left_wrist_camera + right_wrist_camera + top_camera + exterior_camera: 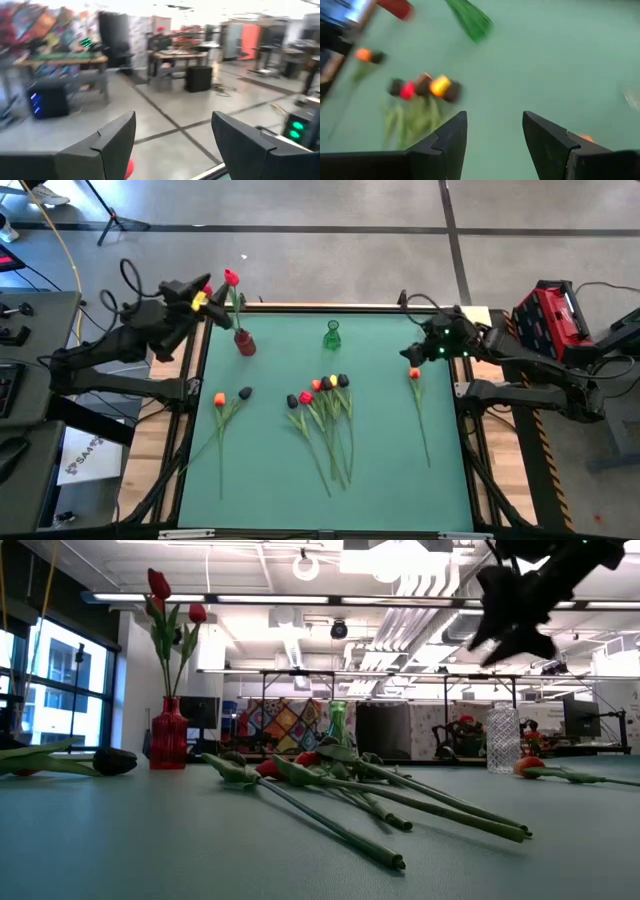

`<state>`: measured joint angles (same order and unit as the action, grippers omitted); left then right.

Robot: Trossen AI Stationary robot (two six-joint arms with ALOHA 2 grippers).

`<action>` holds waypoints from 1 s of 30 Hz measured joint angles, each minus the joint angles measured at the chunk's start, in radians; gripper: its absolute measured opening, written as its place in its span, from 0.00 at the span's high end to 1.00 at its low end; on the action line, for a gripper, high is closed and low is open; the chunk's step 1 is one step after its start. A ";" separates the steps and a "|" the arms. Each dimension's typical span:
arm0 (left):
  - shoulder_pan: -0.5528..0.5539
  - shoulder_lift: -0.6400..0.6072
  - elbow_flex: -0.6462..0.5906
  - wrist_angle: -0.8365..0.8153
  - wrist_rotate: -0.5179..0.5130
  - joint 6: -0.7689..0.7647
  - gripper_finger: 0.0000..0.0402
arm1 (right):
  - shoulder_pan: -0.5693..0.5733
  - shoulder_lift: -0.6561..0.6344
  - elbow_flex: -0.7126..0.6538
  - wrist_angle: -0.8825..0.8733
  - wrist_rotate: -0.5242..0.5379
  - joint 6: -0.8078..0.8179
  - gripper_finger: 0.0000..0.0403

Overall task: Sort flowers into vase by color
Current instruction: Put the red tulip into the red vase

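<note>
A red vase (245, 342) near the table's far left corner holds red flowers (232, 278), which stand upright in the low view (160, 585). My left gripper (207, 298) is open just left of their stems, above the vase (168, 735); a red head (129, 170) shows below its fingers. A green vase (332, 335) stands empty at the far middle. Several red, yellow and black flowers (325, 392) lie piled mid-table. An orange (219, 398) and a black flower (245, 393) lie at the left. My right gripper (416, 354) is open, raised over a lone orange flower (414, 373).
A clear glass vase (503, 738) stands toward the far right in the low view. The green mat has bare room along its near edge (320, 510) and between the pile and the lone orange flower's stem (424, 430). Wooden borders flank the mat.
</note>
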<state>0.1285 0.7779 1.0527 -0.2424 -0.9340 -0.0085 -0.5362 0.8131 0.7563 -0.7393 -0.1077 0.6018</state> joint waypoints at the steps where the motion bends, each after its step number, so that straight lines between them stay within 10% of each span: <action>1: -0.010 0.005 0.016 0.000 0.009 0.014 0.38 | 0.000 0.000 0.000 -0.043 0.003 0.022 0.55; 10: -0.077 0.064 0.130 -0.022 0.123 -0.004 0.38 | 0.119 0.000 -0.044 -0.180 0.058 0.230 0.55; 19: -0.103 0.082 0.151 -0.288 0.239 -0.207 0.38 | 0.361 0.161 -0.163 0.373 0.030 0.461 0.56; 30: -0.103 0.155 0.151 -0.420 0.433 -0.255 0.38 | 0.470 0.631 0.085 0.679 0.028 0.253 0.70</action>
<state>0.0257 0.9325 1.2034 -0.6621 -0.5013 -0.2639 -0.0660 1.4438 0.8411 -0.0606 -0.0798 0.8551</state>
